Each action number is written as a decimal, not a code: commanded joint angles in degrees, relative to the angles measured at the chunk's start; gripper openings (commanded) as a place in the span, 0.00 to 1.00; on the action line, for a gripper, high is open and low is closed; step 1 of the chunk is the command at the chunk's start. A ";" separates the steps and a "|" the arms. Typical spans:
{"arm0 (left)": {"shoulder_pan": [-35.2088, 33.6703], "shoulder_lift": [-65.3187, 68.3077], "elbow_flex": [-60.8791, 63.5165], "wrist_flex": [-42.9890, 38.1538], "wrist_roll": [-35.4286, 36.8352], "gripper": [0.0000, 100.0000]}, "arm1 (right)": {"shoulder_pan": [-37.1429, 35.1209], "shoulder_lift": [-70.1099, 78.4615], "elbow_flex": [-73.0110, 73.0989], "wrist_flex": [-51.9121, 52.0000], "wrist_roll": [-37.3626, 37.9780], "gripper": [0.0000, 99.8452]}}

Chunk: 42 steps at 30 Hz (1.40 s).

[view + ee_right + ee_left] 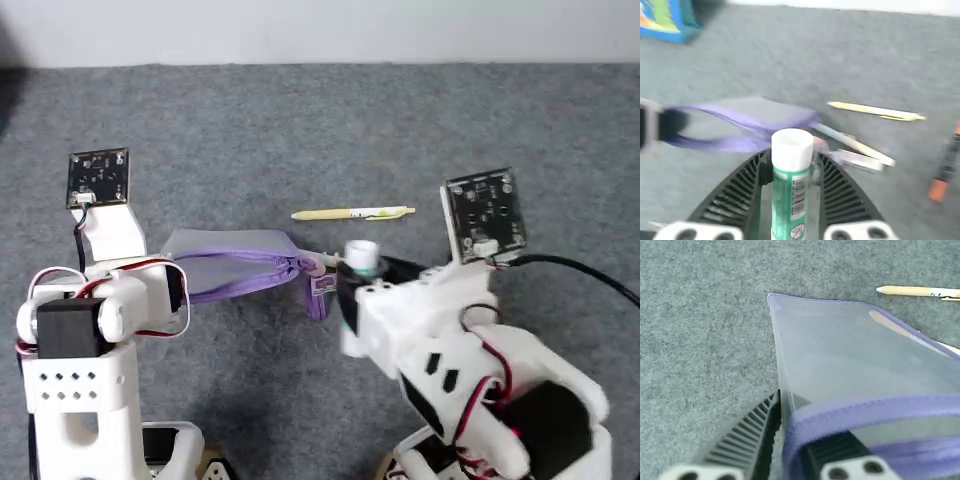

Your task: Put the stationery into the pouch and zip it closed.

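Pouch (235, 262), long axis left-right, clamped by left tool (785, 407); right tool (790, 160) grips glue stick (788, 187).

I see a table covered in grey felt-like fabric (300, 130). A yellow pen (352, 213) lies flat near its middle. An orange-tipped marker (945, 167) lies apart from it, off to one side.

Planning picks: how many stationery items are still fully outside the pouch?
3: glue stick in the right gripper; yellow pen on carpet beyond the pouch; orange marker on carpet. A pale pen pokes from the pouch; more may be hidden.
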 commanded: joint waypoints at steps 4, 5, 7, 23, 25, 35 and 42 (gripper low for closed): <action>-0.18 0.09 -1.19 -2.55 1.14 0.01 | -6.37 -1.54 5.01 -23.34 -2.90 0.01; -0.18 0.09 -1.80 -2.73 2.02 0.02 | -7.25 -1.19 6.07 -26.77 -2.81 0.01; 0.26 0.44 -3.12 -2.73 3.08 0.02 | -8.57 -0.22 8.18 -32.84 -2.37 0.01; 0.26 18.02 -18.24 0.70 6.42 0.02 | -13.23 13.41 13.36 -60.18 6.68 0.01; 0.26 17.93 -18.15 0.88 6.42 0.02 | -13.23 15.96 13.36 -62.29 6.68 0.01; -0.09 17.85 -18.24 0.97 6.42 0.02 | -11.47 25.54 13.54 -65.45 6.77 0.01; -0.18 17.85 -18.24 0.97 6.42 0.02 | -11.38 24.84 16.70 -65.36 8.97 0.17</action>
